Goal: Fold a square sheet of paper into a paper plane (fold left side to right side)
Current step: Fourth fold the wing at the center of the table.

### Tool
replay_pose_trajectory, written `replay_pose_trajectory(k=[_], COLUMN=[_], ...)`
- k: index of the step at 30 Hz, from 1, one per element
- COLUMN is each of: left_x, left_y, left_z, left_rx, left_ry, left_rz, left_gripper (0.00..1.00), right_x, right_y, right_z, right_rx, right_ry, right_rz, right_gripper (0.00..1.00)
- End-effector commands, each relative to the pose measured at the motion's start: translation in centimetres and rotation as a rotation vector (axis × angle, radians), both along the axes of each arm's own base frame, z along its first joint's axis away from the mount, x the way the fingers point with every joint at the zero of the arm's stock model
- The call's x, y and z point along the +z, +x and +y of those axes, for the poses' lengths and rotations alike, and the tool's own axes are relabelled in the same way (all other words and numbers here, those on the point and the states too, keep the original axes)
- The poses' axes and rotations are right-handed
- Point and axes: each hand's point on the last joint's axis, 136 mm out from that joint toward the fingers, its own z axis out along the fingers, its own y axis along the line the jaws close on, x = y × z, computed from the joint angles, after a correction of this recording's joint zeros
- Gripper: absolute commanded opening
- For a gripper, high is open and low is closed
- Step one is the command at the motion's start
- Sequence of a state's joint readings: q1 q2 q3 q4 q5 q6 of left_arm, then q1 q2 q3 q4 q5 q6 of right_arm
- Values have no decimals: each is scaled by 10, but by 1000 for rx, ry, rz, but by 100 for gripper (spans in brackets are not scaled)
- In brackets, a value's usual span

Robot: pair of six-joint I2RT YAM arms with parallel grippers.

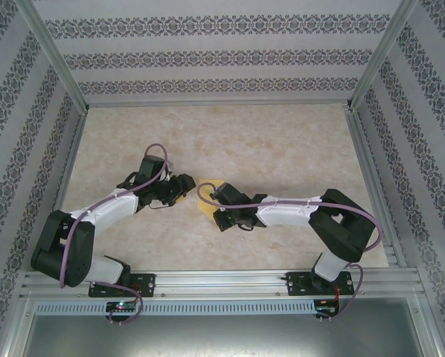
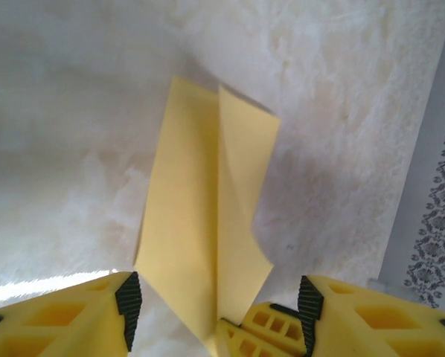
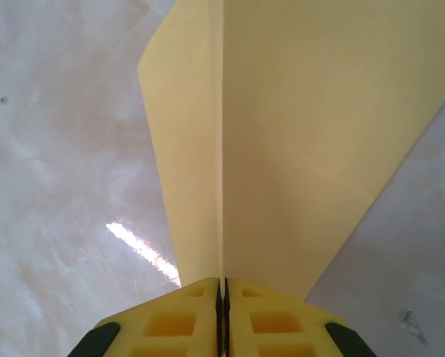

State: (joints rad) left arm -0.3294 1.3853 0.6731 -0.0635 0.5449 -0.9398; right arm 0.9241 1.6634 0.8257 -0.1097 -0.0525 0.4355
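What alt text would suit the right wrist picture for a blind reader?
The right hand is shut on the centre crease of a folded yellow paper, seen from just behind its yellow fingertips. The paper's two flaps spread away from the camera over a pale marbled table.

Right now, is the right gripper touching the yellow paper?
Touching. The right wrist view shows the right gripper shut on the yellow paper at its crease.

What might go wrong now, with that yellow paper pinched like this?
The right tool pinches the paper plane only at one end of its crease, so the thin sheet may slip or tear. The open left tool hangs above and to the left of that pinch; moving in, it might bump the other tool or crumple the flaps.
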Motion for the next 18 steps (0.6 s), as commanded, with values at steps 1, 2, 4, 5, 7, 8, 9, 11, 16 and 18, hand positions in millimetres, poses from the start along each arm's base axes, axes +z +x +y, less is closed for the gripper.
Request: replay_pose_trajectory(k=[1,2,4,5,7,8,9,11,16,18], left_x=[-4,-6,-11,-12,-14,-15,-16,-17,-17,-18], left_y=[-13,-15,-18,-18,-17,-17,-15,-13,-4,-1], left_z=[-13,-15,-21,-23,-28,-31,-34,-41,-51,-53], left_rx=[-34,-38,-51,-54,-59,-66,-70,-86,-103,-107], left_ry=[-49,-51,-55,-55,-50,-49,-50,-49,-42,-42], left_rz=[6,13,25,29,34,35,37,42,32,32], left_gripper=[57,54,51,49,44,43,43,42,41,41], right_x=[-5,-5,-5,-6,-5,-5,-4,-2,7,9], right_y=[-5,-5,-5,-5,-4,-4,-4,-2,1,3], right_z=[-2,-2,-1,-2,-4,-5,-5,-6,-5,-4], right_rx=[-22,-28,-40,-48,-60,-67,-69,-76,-75,-80], right_ry=[58,77,114,128,152,164,176,192,231,256], right_rz=[58,72,93,100,108,111,115,114,109,115], right_gripper=[9,9,9,9,9,9,9,9,9,9])
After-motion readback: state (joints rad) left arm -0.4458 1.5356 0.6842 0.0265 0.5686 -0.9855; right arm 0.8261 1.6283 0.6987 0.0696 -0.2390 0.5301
